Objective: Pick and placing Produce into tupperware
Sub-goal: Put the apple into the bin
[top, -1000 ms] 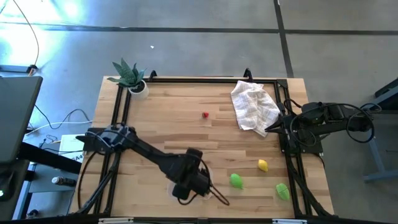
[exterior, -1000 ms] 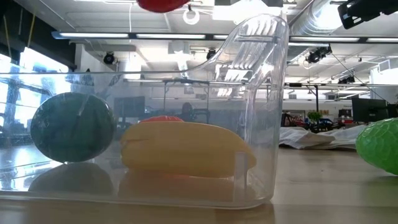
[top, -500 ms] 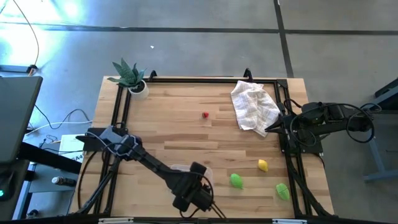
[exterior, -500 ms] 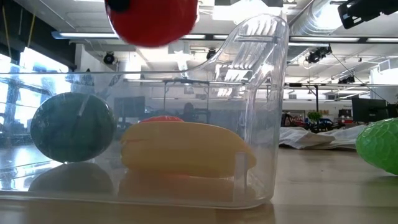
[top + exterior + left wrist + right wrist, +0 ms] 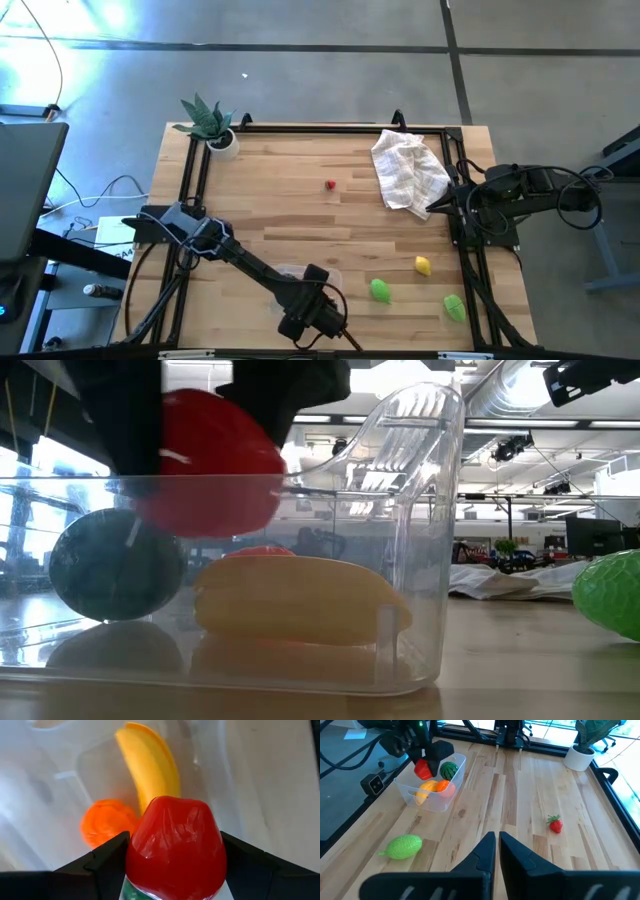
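While you find no readable writing, your left gripper (image 5: 175, 870) clamps a red fruit (image 5: 175, 852) over the tupperware (image 5: 420, 510) on the wooden table (image 5: 290, 200); right gripper (image 5: 497, 851) rests closed.

Overhead and table-level cameras, both on the tupperware (image 5: 420, 560).

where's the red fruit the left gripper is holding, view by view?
High view: not visible; the left gripper hides it at the near table edge.
Low view: red fruit upper left, at the tupperware rim.
Left wrist view: red fruit centre, between the fingers.
Right wrist view: red fruit upper left, over the tupperware.
Shared landmark: the yellow banana in the tupperware. Right gripper waits, shut.
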`<action>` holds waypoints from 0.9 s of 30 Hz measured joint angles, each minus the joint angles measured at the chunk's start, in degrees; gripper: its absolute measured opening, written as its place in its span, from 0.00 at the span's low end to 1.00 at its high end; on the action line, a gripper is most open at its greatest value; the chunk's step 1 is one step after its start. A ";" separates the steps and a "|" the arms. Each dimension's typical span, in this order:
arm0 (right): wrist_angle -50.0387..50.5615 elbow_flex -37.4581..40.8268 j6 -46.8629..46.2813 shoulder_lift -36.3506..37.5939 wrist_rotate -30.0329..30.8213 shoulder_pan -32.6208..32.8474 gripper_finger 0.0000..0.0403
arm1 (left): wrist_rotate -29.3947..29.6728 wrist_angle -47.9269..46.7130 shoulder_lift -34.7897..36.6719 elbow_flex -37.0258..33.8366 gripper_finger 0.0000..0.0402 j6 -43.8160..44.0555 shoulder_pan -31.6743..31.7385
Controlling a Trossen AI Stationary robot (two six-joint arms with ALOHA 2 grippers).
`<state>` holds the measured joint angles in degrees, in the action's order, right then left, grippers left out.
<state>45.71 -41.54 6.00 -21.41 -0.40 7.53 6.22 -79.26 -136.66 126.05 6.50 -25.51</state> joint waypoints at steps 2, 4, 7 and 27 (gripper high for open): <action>-0.02 0.00 0.00 0.01 0.02 -0.02 0.04 | -1.19 0.95 0.08 -1.39 0.66 0.58 -0.07; -0.01 0.00 0.00 0.00 0.02 -0.01 0.04 | -2.01 1.88 0.04 -2.77 0.65 1.18 -0.20; 0.00 -0.02 0.00 0.00 0.02 -0.02 0.04 | -2.19 2.89 0.05 -3.78 0.64 1.68 -0.42; -0.02 0.00 0.00 0.00 0.00 0.00 0.04 | -2.53 2.67 0.06 -4.97 0.69 1.68 -0.35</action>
<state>45.70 -41.54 6.00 -21.41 -0.40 7.52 3.69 -76.59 -136.61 121.08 8.18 -25.87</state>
